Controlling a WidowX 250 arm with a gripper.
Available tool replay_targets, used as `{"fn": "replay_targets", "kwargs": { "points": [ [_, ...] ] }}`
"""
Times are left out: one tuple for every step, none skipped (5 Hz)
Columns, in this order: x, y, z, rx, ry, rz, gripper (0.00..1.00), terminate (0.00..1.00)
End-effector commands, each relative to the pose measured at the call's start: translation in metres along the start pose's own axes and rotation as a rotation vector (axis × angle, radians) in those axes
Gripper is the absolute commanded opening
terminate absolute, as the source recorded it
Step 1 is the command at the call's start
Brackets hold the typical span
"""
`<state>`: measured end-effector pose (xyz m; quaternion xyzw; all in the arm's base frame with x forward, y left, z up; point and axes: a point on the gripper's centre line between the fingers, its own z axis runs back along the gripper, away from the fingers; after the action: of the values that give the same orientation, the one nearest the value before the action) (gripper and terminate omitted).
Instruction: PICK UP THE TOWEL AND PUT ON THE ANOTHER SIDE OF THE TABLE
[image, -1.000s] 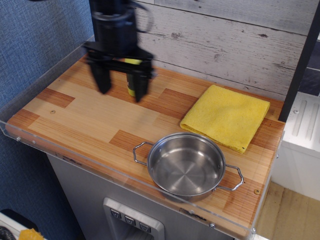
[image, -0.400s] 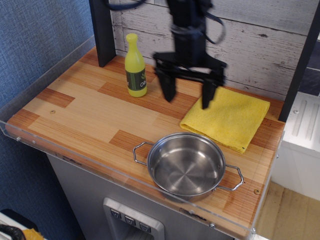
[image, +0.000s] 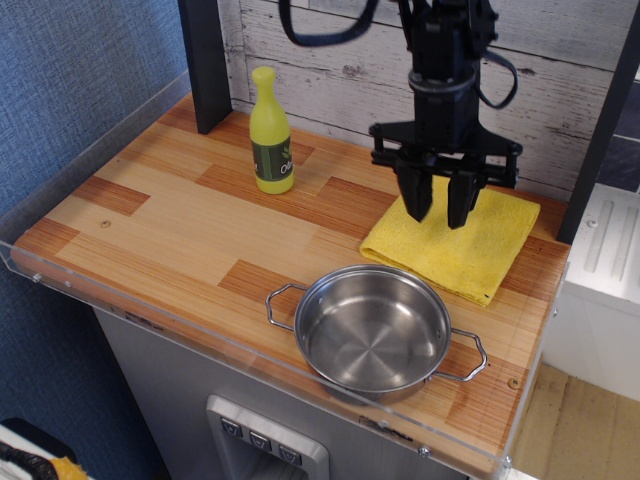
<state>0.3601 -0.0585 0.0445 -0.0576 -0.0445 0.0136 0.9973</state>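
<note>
- Directly under your hand (image: 441, 213) lies the towel (image: 455, 238), flat on the bench (image: 180, 225); the fingers stand a little apart, holding nothing.
- You're at the approach step.
- Next, descend, pinch the cloth, lift clear of the pan (image: 373, 329) just beside it.

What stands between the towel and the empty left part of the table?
The steel pan sits front-left of the towel, and the yellow bottle stands at the back. The middle of the table between them looks open.
</note>
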Motion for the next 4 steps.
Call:
{"fn": "replay_targets", "kwargs": {
  "points": [
    [0.016, -0.007, -0.007, 0.012, -0.086, -0.032, 0.0, 0.0],
    [0.015, -0.002, -0.016, 0.001, -0.08, 0.06, 0.0, 0.0],
    [0.008, 0.014, -0.023, 0.006, -0.082, 0.212, 0.0, 0.0],
    [0.001, 0.027, -0.03, 0.025, -0.085, 0.266, 0.0, 0.0]
  ]
}}
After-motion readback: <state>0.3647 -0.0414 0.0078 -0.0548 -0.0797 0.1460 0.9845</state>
